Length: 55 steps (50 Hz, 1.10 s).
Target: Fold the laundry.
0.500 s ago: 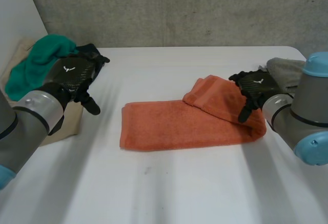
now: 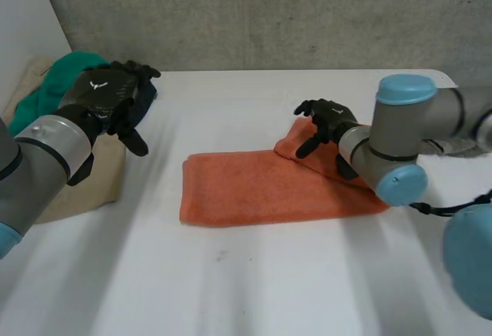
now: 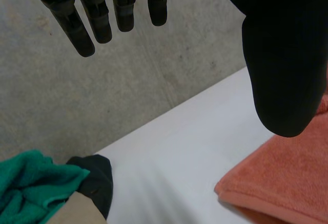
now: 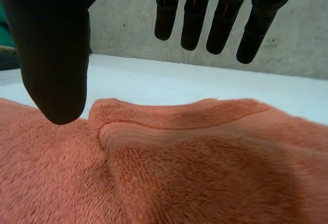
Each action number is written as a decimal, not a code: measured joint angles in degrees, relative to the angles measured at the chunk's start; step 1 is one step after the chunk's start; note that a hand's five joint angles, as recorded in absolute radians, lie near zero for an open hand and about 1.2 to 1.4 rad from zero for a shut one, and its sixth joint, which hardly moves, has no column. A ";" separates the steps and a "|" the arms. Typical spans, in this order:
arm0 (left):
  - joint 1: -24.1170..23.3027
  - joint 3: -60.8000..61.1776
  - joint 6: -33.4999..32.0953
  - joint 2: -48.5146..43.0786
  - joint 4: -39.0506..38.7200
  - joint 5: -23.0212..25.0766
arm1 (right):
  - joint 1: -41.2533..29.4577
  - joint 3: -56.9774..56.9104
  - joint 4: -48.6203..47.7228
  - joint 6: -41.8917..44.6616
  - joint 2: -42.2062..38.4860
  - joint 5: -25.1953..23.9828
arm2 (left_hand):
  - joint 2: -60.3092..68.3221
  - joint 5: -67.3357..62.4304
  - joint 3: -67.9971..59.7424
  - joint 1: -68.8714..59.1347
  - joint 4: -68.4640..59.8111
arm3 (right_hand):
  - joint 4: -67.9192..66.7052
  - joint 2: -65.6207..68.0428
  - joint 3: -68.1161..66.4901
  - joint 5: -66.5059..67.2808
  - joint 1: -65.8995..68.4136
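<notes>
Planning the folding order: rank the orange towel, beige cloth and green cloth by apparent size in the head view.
Largest: orange towel. Then beige cloth and green cloth, unranked: the left arm hides part of each.

The orange towel [image 2: 246, 190] is made of soft, fluffy cloth. The white table [image 2: 254, 290] is seen to be smooth and matt. The grey wall [image 2: 269, 13] is rough.

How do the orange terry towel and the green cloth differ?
The orange terry towel lies flat on the white table, one end folded over; the green cloth sits crumpled at its corner. The right hand is over the towel; the left hand, beside the green cloth. Both are fabric.
</notes>
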<state>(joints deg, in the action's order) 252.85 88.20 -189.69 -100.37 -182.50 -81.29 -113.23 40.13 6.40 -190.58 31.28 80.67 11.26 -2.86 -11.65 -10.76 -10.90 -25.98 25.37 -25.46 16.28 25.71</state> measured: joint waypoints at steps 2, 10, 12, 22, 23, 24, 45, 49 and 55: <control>-0.11 -0.02 0.31 0.40 -0.06 -0.02 | -0.31 -5.06 1.63 -1.00 -3.52 0.09 | 0.00 0.00 0.00 0.00 0.00 | -0.63 0.81 -0.71 0.63 0.58; -0.14 -0.16 0.85 0.58 -0.23 -0.02 | -1.35 -19.47 5.26 -2.38 -13.51 0.67 | 0.00 -0.01 0.00 0.00 0.00 | -3.59 3.89 -3.81 3.57 3.51; -0.10 -0.21 0.85 0.34 -0.26 -0.02 | -1.51 -20.99 5.22 -2.33 -14.73 1.01 | 0.00 0.00 0.00 0.00 0.00 | -8.15 8.81 -8.65 7.98 8.45; 0.41 -0.32 0.59 -0.58 -0.43 0.02 | -2.15 -22.70 4.35 -2.08 -17.12 2.37 | 0.00 0.00 0.00 0.00 0.00 | -14.52 15.24 -15.20 13.53 14.75; 0.46 -0.33 0.58 -0.59 -0.45 0.02 | -2.19 -22.73 4.34 -2.07 -17.21 2.39 | 0.00 0.00 0.00 0.00 0.00 | -17.13 17.98 -17.82 16.38 17.54; 0.54 -0.33 0.57 -0.61 -0.47 0.02 | -2.24 -22.77 4.34 -2.07 -17.32 2.38 | 0.00 -0.01 0.00 0.00 0.00 | -21.01 21.93 -21.67 20.10 21.96; 4.03 0.02 0.77 1.67 -0.14 0.02 | -9.36 -15.82 2.12 2.74 -4.99 -3.77 | 0.00 0.00 0.00 0.00 0.00 | -42.40 42.09 -42.16 41.28 38.27; 5.68 0.65 0.81 3.98 -0.03 0.09 | -13.73 -8.89 -1.00 2.30 -0.59 -7.20 | 0.00 0.00 0.00 0.00 0.00 | -42.41 42.09 -42.16 41.26 38.27; 7.55 2.29 0.87 7.17 0.00 0.44 | -18.79 0.92 -4.54 2.77 2.58 -8.66 | 0.00 0.00 0.00 0.00 0.00 | -42.41 42.09 -42.16 41.26 38.27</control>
<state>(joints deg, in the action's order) 260.40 90.49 -188.82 -93.20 -182.49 -80.85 -132.02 41.05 1.85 -187.81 33.86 72.02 11.26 -2.87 -11.65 -10.76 -10.90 -68.39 67.46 -67.62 57.55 63.98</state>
